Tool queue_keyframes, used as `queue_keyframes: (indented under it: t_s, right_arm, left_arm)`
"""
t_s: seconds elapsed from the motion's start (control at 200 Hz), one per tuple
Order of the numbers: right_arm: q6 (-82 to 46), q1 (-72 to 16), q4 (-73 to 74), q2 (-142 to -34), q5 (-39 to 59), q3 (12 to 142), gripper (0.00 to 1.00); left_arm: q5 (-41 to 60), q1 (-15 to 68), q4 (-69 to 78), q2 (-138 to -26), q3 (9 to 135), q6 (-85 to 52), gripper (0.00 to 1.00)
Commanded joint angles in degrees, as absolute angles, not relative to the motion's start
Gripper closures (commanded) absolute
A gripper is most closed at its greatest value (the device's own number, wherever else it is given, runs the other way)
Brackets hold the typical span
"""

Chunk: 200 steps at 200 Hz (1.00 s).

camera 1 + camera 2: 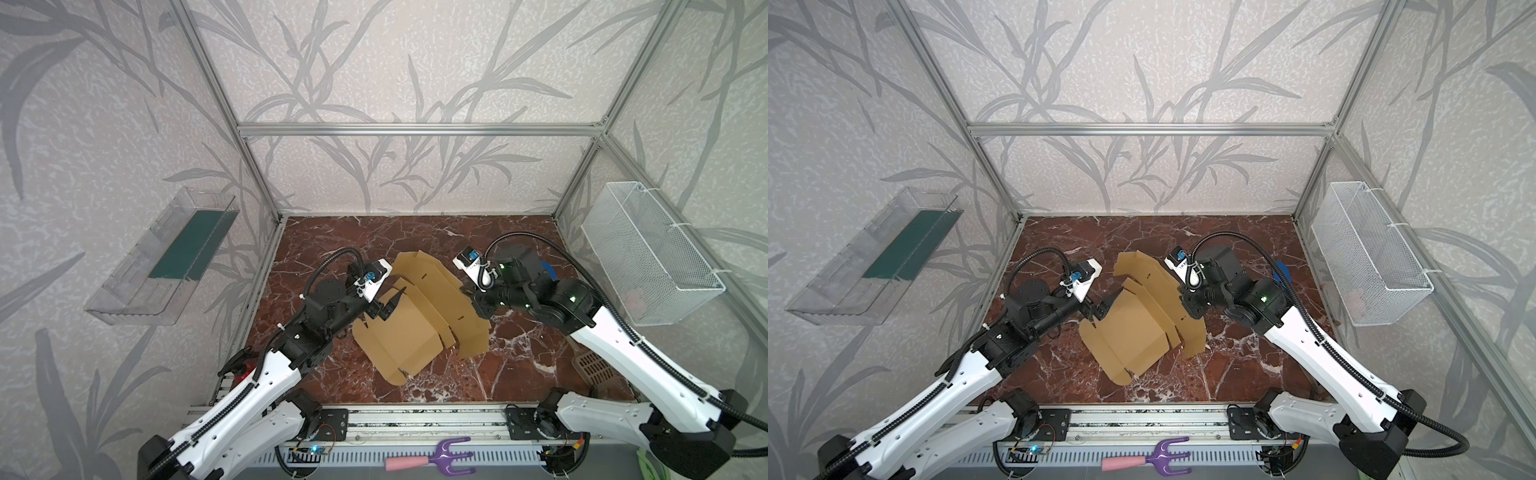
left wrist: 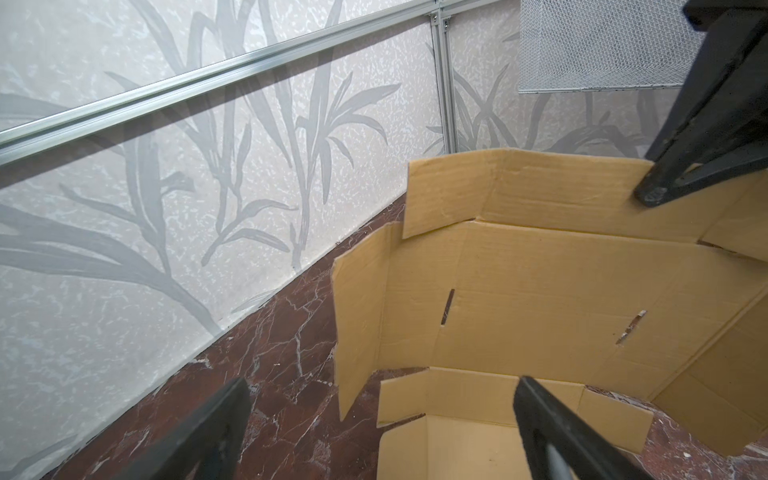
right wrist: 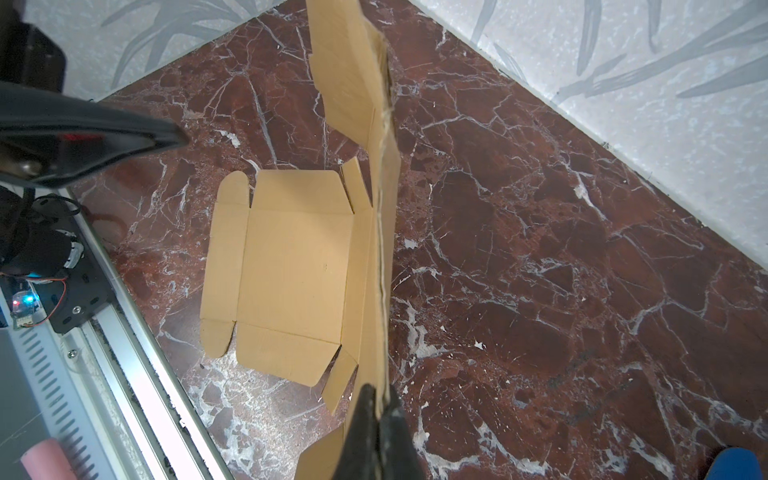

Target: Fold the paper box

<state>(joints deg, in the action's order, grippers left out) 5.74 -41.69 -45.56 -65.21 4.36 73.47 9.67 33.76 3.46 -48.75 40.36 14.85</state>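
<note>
The paper box (image 1: 407, 332) is a tan die-cut cardboard sheet on the marble floor, with its base panel (image 3: 291, 266) lying flat. The large far panel (image 2: 519, 291) with two slots is raised upright. My right gripper (image 3: 380, 395) is shut on that raised panel's upper edge, seen in both top views (image 1: 467, 293) (image 1: 1183, 297). My left gripper (image 2: 382, 390) is open, with nothing between its fingers. It hovers over the box's left side flaps in both top views (image 1: 386, 307) (image 1: 1096, 312). One side flap (image 2: 357, 324) stands partly up.
A white wire basket (image 1: 648, 253) hangs on the right wall and a clear plastic bin (image 1: 166, 257) on the left wall. A purple hand fork with a pink handle (image 1: 440, 459) lies on the front rail. A brown perforated piece (image 1: 594, 368) sits near the right arm.
</note>
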Motion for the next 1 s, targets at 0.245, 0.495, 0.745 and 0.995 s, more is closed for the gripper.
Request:
queue_keyframes:
  t_s: [0.245,0.495,0.745,0.995]
  right_arm:
    - [8.1,-43.32,-47.81,-65.59,4.59,74.77,1.0]
    - [8.27,-43.51,-47.42,-65.74,4.83,74.27,1.0]
    - [8.55,-43.68,-47.2,-66.12,5.25,74.05,1.0]
    - [8.63,-43.86,-46.89,-66.44,5.62,73.76,1.0]
  left_arm:
    - [18.32,28.89,6.6,-53.46,43.44,12.98,0.41]
    - [20.45,27.37,7.98,-55.59,42.89,11.42,0.45]
    - [23.8,26.3,8.37,-59.08,44.12,10.95,0.56]
    - [25.75,25.67,8.88,-60.39,44.47,10.37,0.65]
